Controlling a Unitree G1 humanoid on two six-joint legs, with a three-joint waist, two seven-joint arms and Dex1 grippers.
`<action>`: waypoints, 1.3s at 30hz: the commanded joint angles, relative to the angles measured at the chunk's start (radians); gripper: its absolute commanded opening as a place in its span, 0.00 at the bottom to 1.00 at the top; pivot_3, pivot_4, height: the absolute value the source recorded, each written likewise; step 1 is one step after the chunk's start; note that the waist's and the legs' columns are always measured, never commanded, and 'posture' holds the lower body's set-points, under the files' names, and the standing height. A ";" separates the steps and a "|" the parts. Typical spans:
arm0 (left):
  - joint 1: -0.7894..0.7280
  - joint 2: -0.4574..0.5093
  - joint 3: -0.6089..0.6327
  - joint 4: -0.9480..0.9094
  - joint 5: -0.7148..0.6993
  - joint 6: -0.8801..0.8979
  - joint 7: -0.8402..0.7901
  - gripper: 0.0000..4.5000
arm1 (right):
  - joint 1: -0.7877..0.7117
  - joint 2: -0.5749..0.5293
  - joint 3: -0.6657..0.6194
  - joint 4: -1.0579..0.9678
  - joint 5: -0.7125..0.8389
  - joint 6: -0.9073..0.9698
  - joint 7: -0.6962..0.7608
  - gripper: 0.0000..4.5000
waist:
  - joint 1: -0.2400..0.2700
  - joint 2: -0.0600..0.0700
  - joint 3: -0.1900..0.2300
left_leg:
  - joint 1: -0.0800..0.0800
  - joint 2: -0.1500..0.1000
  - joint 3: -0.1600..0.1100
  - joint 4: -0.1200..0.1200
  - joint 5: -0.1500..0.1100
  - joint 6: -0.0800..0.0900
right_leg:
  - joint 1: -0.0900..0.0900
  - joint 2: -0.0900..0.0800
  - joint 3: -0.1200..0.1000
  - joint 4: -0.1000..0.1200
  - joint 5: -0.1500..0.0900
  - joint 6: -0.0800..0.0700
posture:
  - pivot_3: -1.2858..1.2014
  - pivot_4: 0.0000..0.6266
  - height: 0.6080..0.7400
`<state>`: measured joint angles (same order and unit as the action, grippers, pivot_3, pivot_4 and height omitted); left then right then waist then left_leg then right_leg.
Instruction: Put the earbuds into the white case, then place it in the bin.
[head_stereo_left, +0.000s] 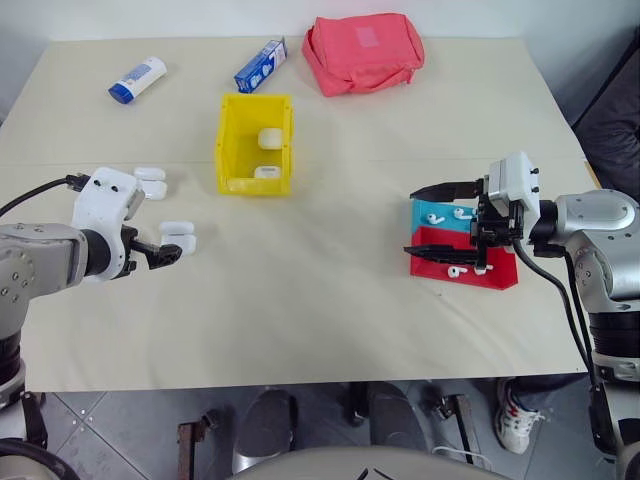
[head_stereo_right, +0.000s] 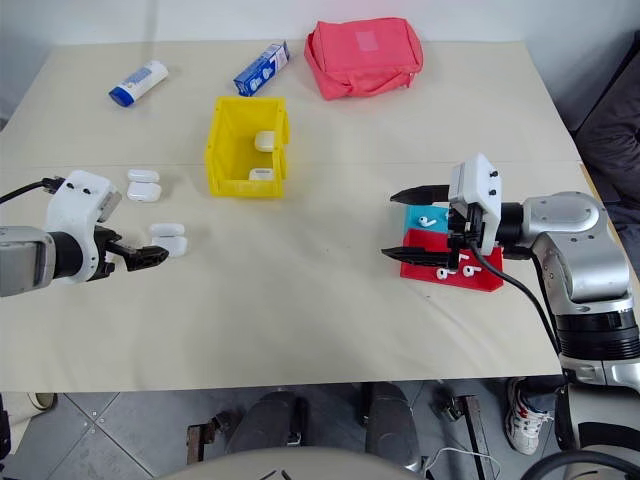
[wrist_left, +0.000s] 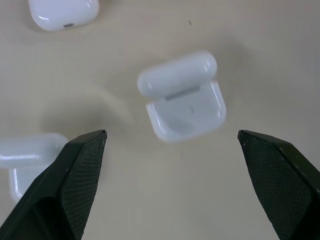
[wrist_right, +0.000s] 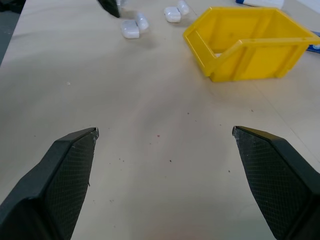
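Note:
A white case lies on the table with its lid open, just ahead of my left gripper, whose fingers stand open on either side of it without touching. Two more white cases lie close by. Tiny white earbuds lie at the right, some in a teal tray and some in a red tray. My right gripper hovers open just above these trays, pointing left with nothing in it. The yellow bin stands mid-table with two white cases inside.
A white-and-blue tube, a blue-and-white box and a red pouch lie along the far edge. The stretch of table between the cases and the trays is bare.

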<state>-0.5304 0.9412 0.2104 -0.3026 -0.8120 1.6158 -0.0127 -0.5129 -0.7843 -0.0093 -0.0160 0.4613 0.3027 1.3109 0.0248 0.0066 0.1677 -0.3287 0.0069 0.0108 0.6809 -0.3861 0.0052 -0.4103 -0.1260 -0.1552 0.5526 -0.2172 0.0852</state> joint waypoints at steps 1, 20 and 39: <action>-0.064 -0.024 -0.017 0.094 -0.080 -0.001 0.116 0.99 | 0.003 -0.004 -0.025 -0.036 0.014 -0.022 0.004 1.00 | 0.000 -0.001 0.000 | 0.000 0.000 0.000 0.000 0.001 0.000 | 0.000 0.000 0.000 0.000 0.000 0.000 | 0.52 0.24 1.00; -0.214 0.054 -0.169 0.380 -0.546 -0.001 0.511 0.99 | 0.073 -0.012 -0.053 -0.092 0.024 -0.015 -0.051 1.00 | 0.002 -0.003 0.001 | 0.001 -0.005 -0.001 0.000 0.003 -0.001 | 0.000 -0.003 0.001 0.002 0.000 0.000 | 0.52 0.24 1.00; -0.237 -0.052 -0.176 0.508 -0.620 -0.001 0.672 0.99 | 0.088 -0.008 -0.067 -0.103 0.028 -0.006 -0.077 1.00 | 0.002 -0.005 0.001 | 0.004 -0.010 0.001 -0.001 0.004 -0.002 | 0.002 -0.002 0.006 0.003 -0.001 0.004 | 0.52 0.24 1.00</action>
<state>-0.7492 0.8902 0.0199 0.2007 -1.4351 1.6153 0.6469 -0.4224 -0.7835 -0.0458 -0.0813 0.4712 0.3025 1.2395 0.0271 0.0020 0.1689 -0.3237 -0.0034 0.0113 0.6803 -0.3820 0.0030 -0.4077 -0.1279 -0.1490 0.5563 -0.2181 0.0888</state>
